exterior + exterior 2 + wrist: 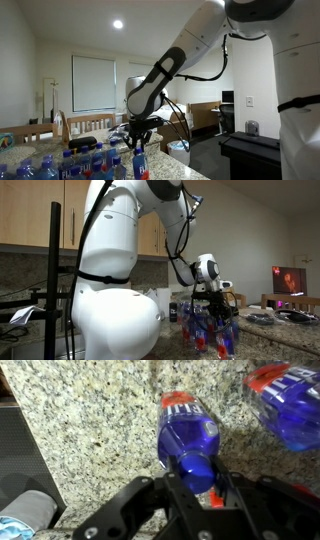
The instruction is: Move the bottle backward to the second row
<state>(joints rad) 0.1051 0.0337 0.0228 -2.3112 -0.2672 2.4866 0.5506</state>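
The bottle (190, 435) is a small clear water bottle with a blue cap and a blue label with a red-orange patch. In the wrist view I look down on it, and my gripper (196, 478) is shut on its neck just below the cap. In an exterior view the bottle (140, 163) hangs under my gripper (138, 146) at the right end of the bottles. The second row (85, 163) of blue-capped bottles stands to its left there. In the other exterior view my gripper (215, 304) is above a cluster of bottles (210, 332).
The granite counter (90, 420) lies below. Another bottle (290, 405) lies at the wrist view's upper right. A dark edge and a grey object (30, 510) are at the lower left. Wooden chairs (85, 125) stand behind the counter.
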